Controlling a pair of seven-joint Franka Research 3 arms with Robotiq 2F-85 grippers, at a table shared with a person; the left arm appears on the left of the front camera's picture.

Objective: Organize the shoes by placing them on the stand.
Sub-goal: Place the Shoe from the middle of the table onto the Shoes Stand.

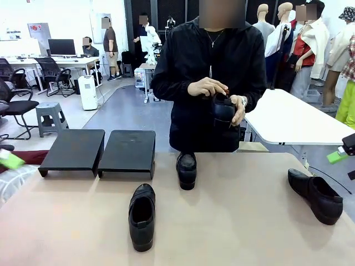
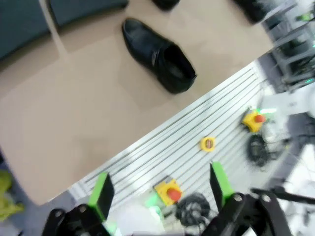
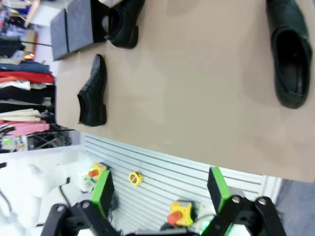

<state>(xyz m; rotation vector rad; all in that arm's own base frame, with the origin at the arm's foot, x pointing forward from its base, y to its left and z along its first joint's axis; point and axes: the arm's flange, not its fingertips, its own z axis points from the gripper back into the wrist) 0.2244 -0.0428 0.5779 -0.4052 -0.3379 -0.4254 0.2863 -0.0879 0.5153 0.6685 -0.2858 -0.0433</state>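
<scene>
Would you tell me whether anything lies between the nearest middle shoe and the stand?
Nothing visible does: bare table separates the shoe from the stand, whose two tops hold nothing. A second shoe stands off to the right of that path.

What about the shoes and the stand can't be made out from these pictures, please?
Front view: the person's hands cover part of the held shoe, so its style is unclear.
Left wrist view: blurred throughout; the top edge cuts off the top-centre shoe, the top-right shoe and the stand.
Right wrist view: the top edge crops the right-side shoe at its toe.
</scene>
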